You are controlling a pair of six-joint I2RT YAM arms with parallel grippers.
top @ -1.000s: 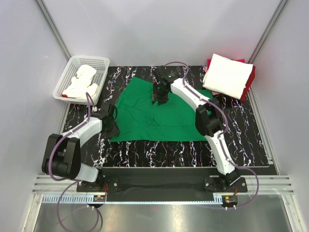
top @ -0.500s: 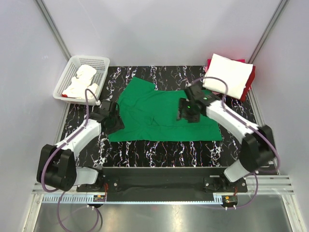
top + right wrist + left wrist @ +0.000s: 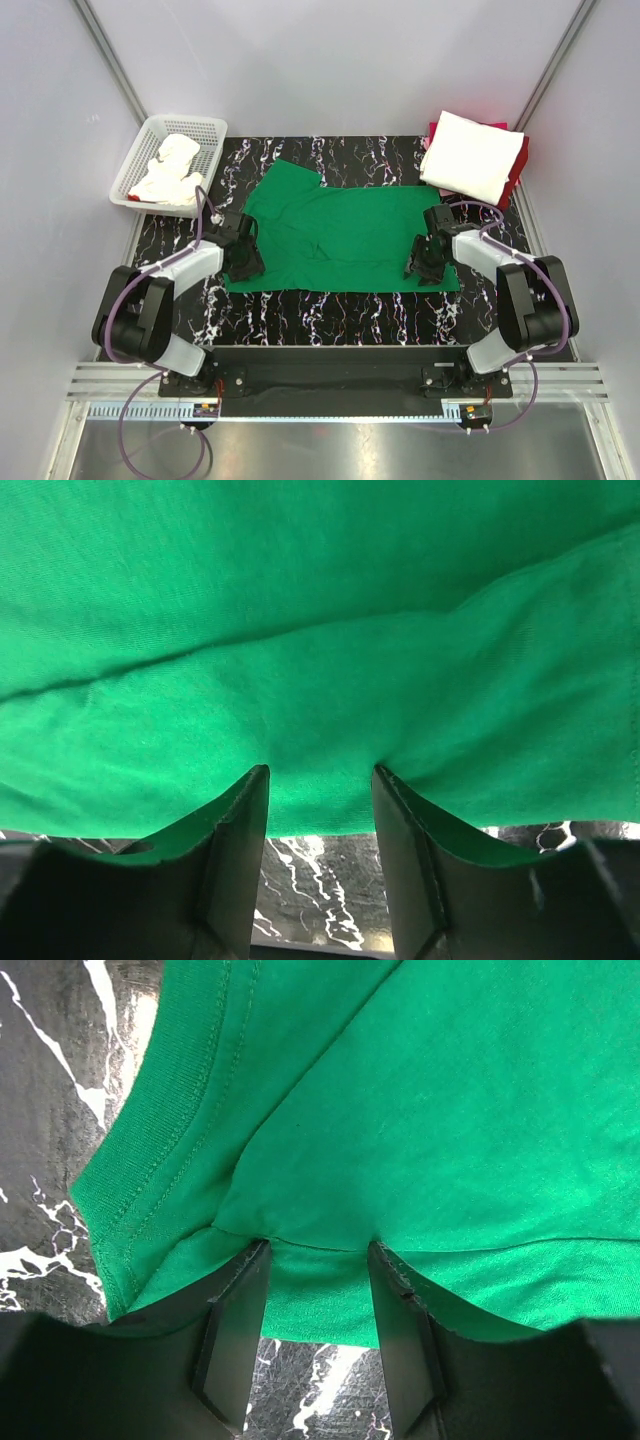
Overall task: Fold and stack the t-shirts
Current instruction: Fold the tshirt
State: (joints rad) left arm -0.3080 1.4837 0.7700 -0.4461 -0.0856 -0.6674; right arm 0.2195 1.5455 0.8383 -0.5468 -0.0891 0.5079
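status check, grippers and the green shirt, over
Left gripper open at near-left corner of the green shirt. Right gripper open at its near-right corner. Shirt folded in half. Nothing in the way.

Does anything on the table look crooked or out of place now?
Mildly. The green t-shirt is not flat: its sleeve juts out far left and wrinkles cross its middle. The folded white t-shirt lies rotated, not square.
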